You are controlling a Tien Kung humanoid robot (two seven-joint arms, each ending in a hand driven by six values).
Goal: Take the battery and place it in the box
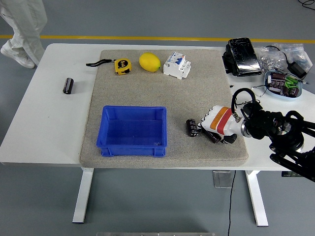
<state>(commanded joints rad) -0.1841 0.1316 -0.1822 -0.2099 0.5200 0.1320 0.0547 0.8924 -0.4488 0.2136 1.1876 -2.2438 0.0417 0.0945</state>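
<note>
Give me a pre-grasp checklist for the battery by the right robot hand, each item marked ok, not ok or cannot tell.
1. Battery lies on the grey mat, unobstructed: ok.
2. Right robot hand is beside the battery, on its right: ok.
3. Fingers closed around the battery: not ok, no grasp is visible.
4. Fingertips touching the battery: cannot tell.
5. Blue box sits left of the battery, open and with nothing in it: ok.
6. Mat between battery and box is free of objects: ok.

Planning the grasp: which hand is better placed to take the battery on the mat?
Right. The right hand lies on the mat beside the battery; no left hand is in view.
</note>
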